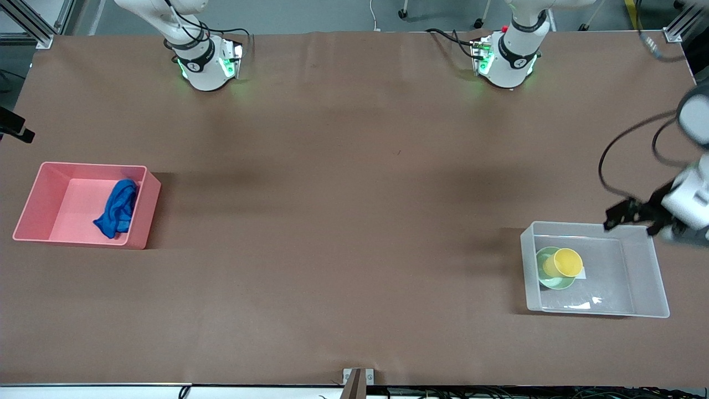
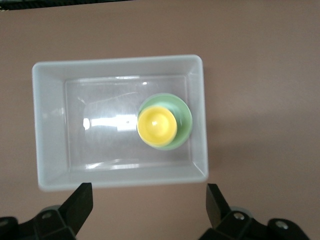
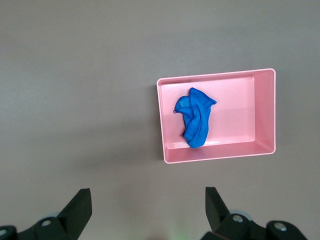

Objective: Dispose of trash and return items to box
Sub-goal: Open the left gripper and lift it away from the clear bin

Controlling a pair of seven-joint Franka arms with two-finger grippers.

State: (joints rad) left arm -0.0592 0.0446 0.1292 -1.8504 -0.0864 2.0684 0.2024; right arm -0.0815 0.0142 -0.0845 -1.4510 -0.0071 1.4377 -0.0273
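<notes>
The blue cloth point(image 1: 117, 210) lies crumpled in the pink bin point(image 1: 83, 166) at the right arm's end of the table. The yellow cup point(image 1: 565, 262) sits in the mint-green bowl point(image 1: 545, 280), inside the clear bin point(image 1: 529, 271) at the left arm's end. My left gripper point(image 1: 634, 220) is open and empty, up over the table beside the clear bin's rim. Its wrist view shows the clear bin point(image 2: 120, 60), cup point(image 2: 157, 126) and bowl point(image 2: 183, 117) beyond its gripper point(image 2: 149, 200). My right gripper point(image 3: 148, 205) is open and empty, high over bare table beside the pink bin point(image 3: 215, 75) with the cloth point(image 3: 196, 117); the front view shows only its tip.
The two arm bases point(image 1: 205, 61) point(image 1: 507, 58) stand along the table's edge farthest from the front camera. A black cable point(image 1: 620, 144) hangs from the left arm. The black object point(image 1: 16, 130) at the front view's left edge is part of my right gripper.
</notes>
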